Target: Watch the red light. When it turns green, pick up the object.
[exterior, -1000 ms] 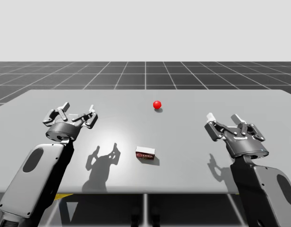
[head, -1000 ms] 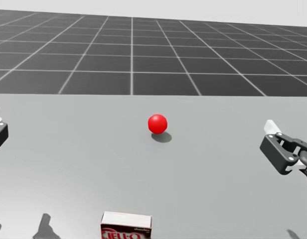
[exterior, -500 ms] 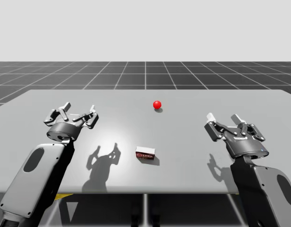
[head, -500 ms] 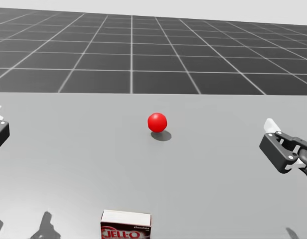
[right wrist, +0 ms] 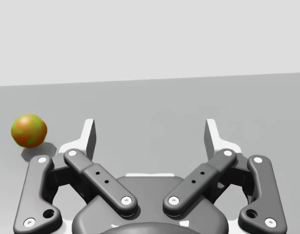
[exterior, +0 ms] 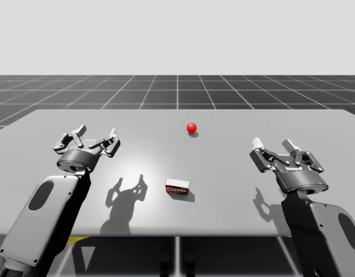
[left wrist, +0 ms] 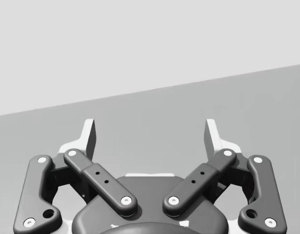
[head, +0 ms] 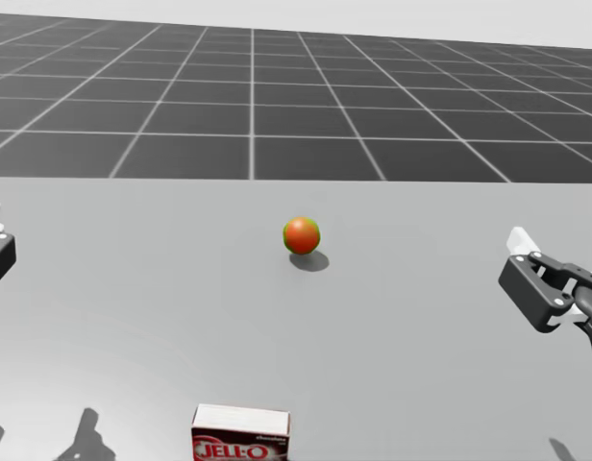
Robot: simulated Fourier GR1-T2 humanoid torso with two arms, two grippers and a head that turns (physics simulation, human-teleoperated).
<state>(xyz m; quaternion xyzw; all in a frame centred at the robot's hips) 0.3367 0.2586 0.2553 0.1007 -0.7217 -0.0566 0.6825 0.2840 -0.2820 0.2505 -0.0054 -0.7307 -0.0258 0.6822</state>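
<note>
While the light ball (head: 302, 235) at the far middle of the grey table (exterior: 235, 173) shows orange flecked with green in the head and right wrist views, it looks plain red from the high view. My left gripper (exterior: 97, 132) hovers over the table's left side, fingers spread wide with nothing between them. My right gripper (exterior: 272, 144) mirrors it on the right, equally spread and empty. A small red and white box (exterior: 177, 186) lies flat near the front edge, between the grippers and well apart from each. The signal seems mid-change, so best wait for full green, then lower one gripper straight over the box and close across its narrow sides
</note>
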